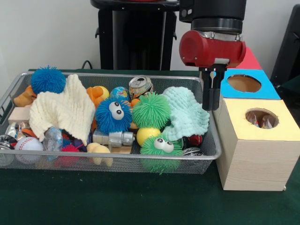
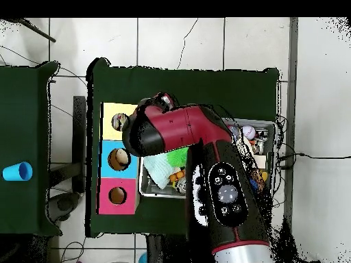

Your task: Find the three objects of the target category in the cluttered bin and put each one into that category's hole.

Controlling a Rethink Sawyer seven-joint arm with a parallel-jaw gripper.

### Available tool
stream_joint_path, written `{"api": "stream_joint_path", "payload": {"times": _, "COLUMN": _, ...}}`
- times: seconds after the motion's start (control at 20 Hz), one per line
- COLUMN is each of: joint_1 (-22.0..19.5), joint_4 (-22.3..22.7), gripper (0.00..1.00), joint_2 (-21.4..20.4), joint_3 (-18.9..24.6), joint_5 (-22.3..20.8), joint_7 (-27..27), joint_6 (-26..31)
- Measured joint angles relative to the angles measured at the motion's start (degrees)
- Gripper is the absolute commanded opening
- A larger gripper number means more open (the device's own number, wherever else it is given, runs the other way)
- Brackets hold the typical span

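Observation:
A wire mesh bin (image 1: 210, 151) holds a heap of toys and cloths. Among them are a blue fuzzy ball with eyes (image 1: 114, 114), a plain green fuzzy ball (image 1: 151, 110), a green one with eyes (image 1: 161, 146) and another blue one (image 1: 48, 79) at the far left. A mint cloth (image 1: 187, 112) and a cream cloth (image 1: 63, 110) lie over the heap. My gripper (image 1: 212, 107) hangs over the bin's right rim, beside the mint cloth, shut with nothing in it. In the overhead view the arm hides the gripper and most of the bin (image 2: 273, 147).
Three boxes with holes stand right of the bin: yellow-topped (image 1: 281, 129) with items inside, blue-topped (image 1: 269, 91), red-topped (image 1: 248, 60). The bin also holds a crushed can (image 1: 140, 86), a baseball (image 1: 28, 143) and a yellow ball (image 1: 146, 135). A blue cup (image 2: 16, 171) sits on a side table.

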Motion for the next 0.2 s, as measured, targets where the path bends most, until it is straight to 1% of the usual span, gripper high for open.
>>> {"api": "stream_joint_path", "payload": {"times": 0.2, "joint_1": 0.1, "joint_4": 0.0, "gripper": 0.00, "joint_2": 0.0, "joint_3": 0.4, "joint_5": -0.7, "joint_7": 0.0, "joint_6": 0.0}}
